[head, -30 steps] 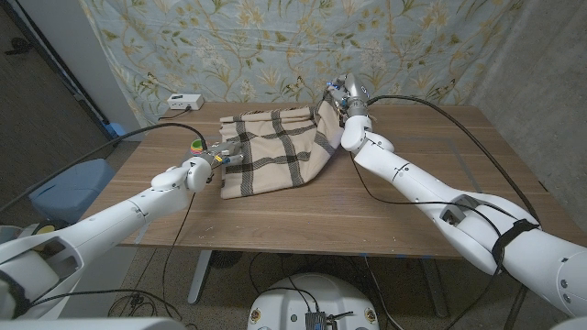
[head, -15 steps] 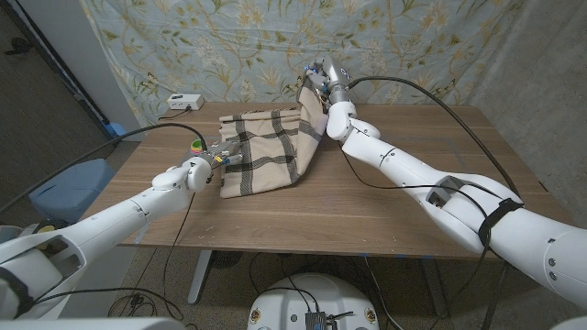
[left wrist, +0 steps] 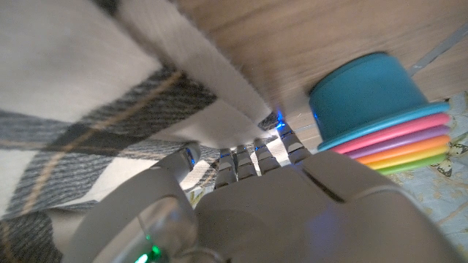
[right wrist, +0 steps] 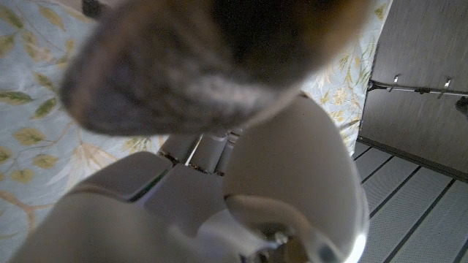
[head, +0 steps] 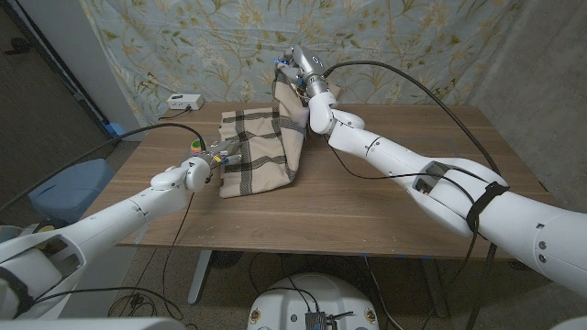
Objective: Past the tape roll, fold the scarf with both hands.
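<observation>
A beige scarf [head: 261,151] with dark plaid lines lies on the wooden table [head: 385,206], left of its middle. My right hand [head: 298,69] grips the scarf's right end and holds it high, so the cloth hangs down as a steep fold. Blurred fabric [right wrist: 212,51] drapes over that hand [right wrist: 219,197] in the right wrist view. At the scarf's left edge, my open left hand [head: 225,153] rests against the cloth. In the left wrist view its fingers [left wrist: 245,157] are beside the plaid fabric [left wrist: 80,95].
A stack of coloured cups [head: 196,144], teal on the outside [left wrist: 369,91], stands just left of my left hand. A white box [head: 183,102] with a cable sits at the table's far left corner. A floral curtain [head: 413,46] hangs behind.
My right hand has carried the scarf's right end up and leftward, over the rest of the cloth. The left hand has stayed at the left edge.
</observation>
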You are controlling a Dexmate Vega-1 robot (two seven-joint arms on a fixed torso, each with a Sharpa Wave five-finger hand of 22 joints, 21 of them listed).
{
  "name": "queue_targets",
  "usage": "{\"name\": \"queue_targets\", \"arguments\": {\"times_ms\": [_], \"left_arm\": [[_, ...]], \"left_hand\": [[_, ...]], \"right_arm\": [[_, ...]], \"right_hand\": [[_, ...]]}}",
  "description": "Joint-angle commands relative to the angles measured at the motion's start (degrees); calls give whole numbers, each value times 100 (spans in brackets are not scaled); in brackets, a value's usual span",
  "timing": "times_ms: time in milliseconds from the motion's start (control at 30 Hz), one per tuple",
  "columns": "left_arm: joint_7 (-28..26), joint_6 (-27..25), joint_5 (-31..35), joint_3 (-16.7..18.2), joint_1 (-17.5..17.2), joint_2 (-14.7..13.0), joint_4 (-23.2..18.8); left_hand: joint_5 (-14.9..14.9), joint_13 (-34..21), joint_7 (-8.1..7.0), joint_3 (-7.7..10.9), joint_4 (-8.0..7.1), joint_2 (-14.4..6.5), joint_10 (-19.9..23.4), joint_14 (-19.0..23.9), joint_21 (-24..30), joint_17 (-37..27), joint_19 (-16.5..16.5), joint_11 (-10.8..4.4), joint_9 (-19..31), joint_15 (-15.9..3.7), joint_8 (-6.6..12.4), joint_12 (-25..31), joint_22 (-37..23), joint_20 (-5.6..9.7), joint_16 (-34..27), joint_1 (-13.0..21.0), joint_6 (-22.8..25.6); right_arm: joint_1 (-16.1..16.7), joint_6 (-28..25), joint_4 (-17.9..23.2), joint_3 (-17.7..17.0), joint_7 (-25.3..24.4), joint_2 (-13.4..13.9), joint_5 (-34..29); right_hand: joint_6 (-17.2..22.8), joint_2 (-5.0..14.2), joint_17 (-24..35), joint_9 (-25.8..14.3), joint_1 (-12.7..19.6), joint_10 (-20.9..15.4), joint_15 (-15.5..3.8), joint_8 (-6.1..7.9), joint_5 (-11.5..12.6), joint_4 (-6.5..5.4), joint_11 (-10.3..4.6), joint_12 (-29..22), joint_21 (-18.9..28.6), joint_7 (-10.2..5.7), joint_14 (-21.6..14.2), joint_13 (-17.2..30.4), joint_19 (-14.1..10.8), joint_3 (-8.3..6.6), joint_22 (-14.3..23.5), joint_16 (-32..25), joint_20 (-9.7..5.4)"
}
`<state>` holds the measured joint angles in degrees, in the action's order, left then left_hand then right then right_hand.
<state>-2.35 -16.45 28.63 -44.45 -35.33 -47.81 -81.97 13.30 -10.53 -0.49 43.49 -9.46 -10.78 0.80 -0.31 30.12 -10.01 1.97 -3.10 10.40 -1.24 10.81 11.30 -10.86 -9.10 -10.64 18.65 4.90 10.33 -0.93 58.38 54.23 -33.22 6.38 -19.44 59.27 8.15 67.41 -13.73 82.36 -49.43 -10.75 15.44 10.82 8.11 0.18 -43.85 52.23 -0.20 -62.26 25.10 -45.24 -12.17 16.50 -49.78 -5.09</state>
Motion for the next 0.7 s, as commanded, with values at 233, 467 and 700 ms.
{"name": "queue_targets", "arguments": {"times_ms": [233, 467, 700], "left_arm": [[-101, 119, -71, 42, -14, -15, 103], [-136, 167, -98, 53, -14, -14, 138], [-137, 248, -110, 47, 0, -32, 189]], "left_hand": [[-54, -13, -14, 72, -22, -172, 19, -6, 37, -22, -2, 3, 11, -11, -3, 31, -27, -5, -30, 76, -18], [-67, -14, -12, 87, -29, -169, 16, -9, 38, -25, -2, 5, 12, -9, -7, 30, -28, -3, -31, 80, -28], [-85, -15, -17, 103, -36, -166, 13, -11, 38, -28, -1, 3, 13, -11, -10, 28, -28, -1, -34, 83, -36]], "right_arm": [[-370, 675, -296, 551, 369, -443, -481], [-305, 725, -29, 657, 751, -468, -522], [-160, 691, 187, 731, 1137, -442, -532]], "right_hand": [[85, 12, 60, -32, 16, -158, -206, -51, 36, -22, -82, -28, 126, -17, -16, 225, 63, -29, -50, 87, -412], [125, 3, 55, -35, 28, -198, -212, -78, 34, -9, -104, 17, 207, -18, -60, 147, 71, -38, -104, 146, -403], [108, -5, 17, -36, 24, -210, -214, -128, 22, -5, -106, 76, 282, -33, -93, 58, 98, -42, -161, 230, -408]]}}
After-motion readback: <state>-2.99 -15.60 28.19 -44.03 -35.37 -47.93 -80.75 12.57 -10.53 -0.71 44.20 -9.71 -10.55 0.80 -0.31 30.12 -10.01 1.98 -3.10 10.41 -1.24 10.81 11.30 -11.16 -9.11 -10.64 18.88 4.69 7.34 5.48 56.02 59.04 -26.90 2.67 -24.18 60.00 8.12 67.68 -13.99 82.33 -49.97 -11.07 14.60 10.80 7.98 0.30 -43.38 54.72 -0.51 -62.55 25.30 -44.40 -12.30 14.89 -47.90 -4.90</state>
